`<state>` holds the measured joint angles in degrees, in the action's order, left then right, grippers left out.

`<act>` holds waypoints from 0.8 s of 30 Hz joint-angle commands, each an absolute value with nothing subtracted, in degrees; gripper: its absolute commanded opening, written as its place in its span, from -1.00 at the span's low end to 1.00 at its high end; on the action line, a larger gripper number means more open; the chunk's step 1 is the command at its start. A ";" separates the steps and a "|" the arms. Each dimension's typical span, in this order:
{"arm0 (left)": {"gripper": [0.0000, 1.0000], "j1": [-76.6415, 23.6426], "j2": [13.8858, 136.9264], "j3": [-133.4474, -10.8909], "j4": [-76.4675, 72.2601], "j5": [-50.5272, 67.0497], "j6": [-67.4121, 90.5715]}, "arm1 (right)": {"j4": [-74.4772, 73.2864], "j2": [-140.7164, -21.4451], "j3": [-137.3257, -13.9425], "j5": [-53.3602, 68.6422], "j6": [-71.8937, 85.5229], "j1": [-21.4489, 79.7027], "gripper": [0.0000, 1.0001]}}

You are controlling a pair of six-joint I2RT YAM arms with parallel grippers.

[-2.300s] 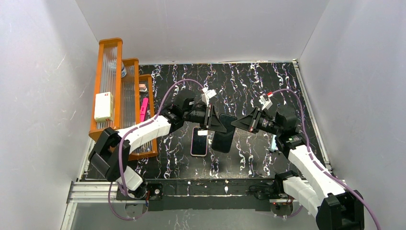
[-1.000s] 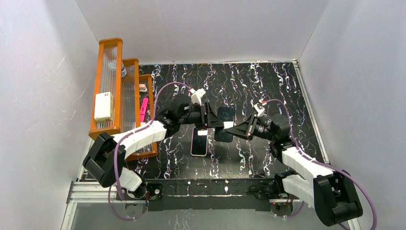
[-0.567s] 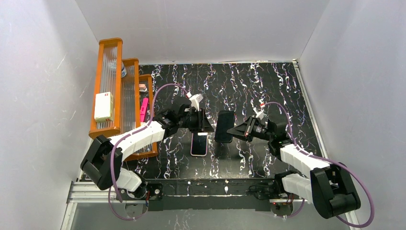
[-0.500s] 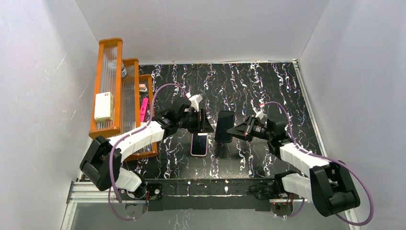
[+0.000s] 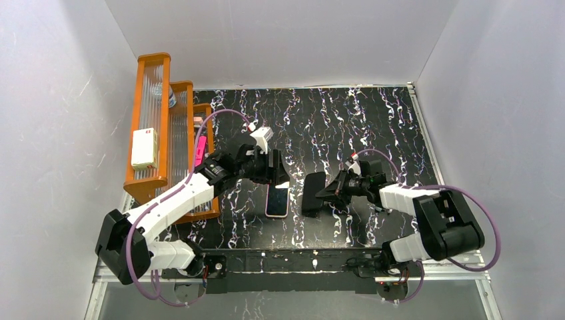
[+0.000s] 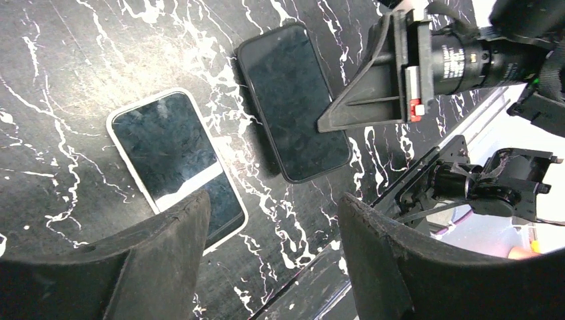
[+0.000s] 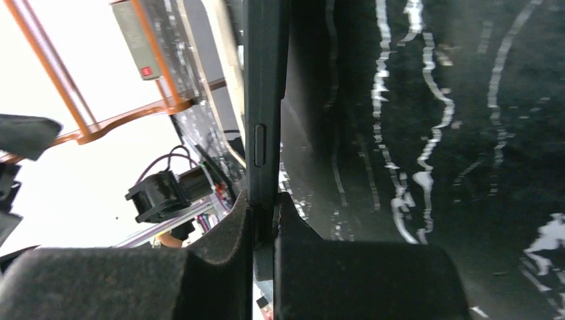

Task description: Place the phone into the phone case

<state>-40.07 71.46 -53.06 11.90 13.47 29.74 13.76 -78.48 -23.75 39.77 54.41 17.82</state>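
Two grips, now one.
Left gripper [image 6: 273,200] has released, jaws apart; right gripper [image 7: 264,213] clamps black phone-sized piece [image 6: 293,100] beside phone case [image 5: 277,216].

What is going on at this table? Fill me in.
Two robot arms are working on a phone and its case. The right gripper is shut on the edge of a black phone-sized piece, low by the table. Next to that piece, not touching it, the phone lies screen up and appears seated inside the pale pink phone case. The left gripper hangs open above that pair, holding nothing.
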 commanded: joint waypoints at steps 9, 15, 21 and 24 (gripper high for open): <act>0.38 -39.90 68.91 -54.38 14.33 11.47 27.25 | -5.89 -84.11 -29.77 21.88 42.89 21.47 -0.97; 0.38 -39.90 69.30 -54.88 14.41 11.46 27.07 | -7.48 -85.18 -28.29 17.61 41.83 21.88 -0.97; 0.38 -39.89 69.43 -55.66 14.61 11.86 27.15 | -8.43 -85.53 -29.27 15.41 40.01 21.98 -0.97; 0.38 -39.90 69.23 -56.25 15.13 11.82 27.16 | -11.00 -84.73 -31.44 15.64 39.81 21.97 -0.59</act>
